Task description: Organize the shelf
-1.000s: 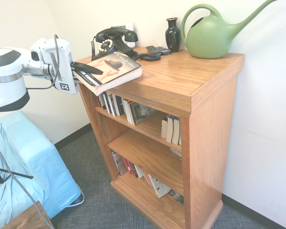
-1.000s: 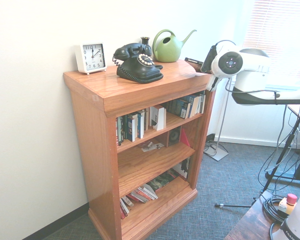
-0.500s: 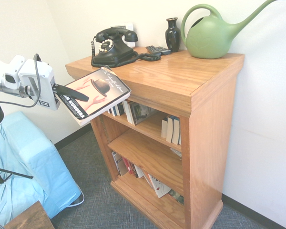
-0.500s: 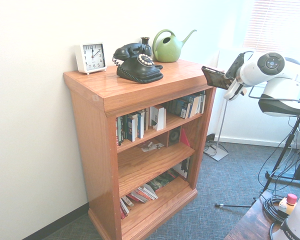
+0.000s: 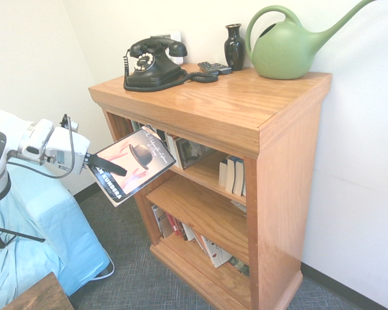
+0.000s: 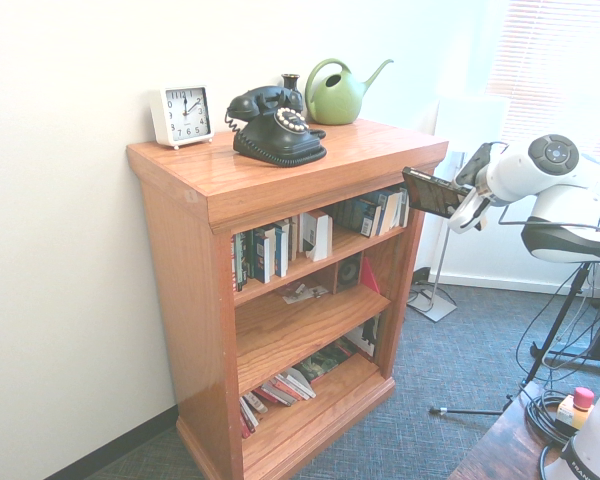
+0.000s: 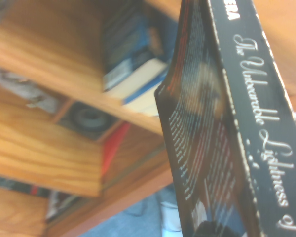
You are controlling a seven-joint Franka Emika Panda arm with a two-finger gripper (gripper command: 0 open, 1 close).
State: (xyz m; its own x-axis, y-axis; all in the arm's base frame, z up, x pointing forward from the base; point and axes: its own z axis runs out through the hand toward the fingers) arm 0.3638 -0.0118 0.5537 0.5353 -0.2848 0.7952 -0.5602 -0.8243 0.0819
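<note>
- So the gripper [image 5: 102,163] is clamped on a paperback [image 5: 133,165], glossy cover with a bowler hat, black spine with curly white lettering, held tilted in front of the shelf's upper part.
- The shelf [image 5: 210,106] stands by the wall: warm orange-brown oak, streaky grain, thick overhanging top, books inside.
- Up top, a smooth, round-bellied green watering can [image 5: 284,55], shiny black vase [image 5: 234,48], black phone [image 5: 154,64] with a coiled cord, and boxy white clock [image 6: 183,116].
</note>
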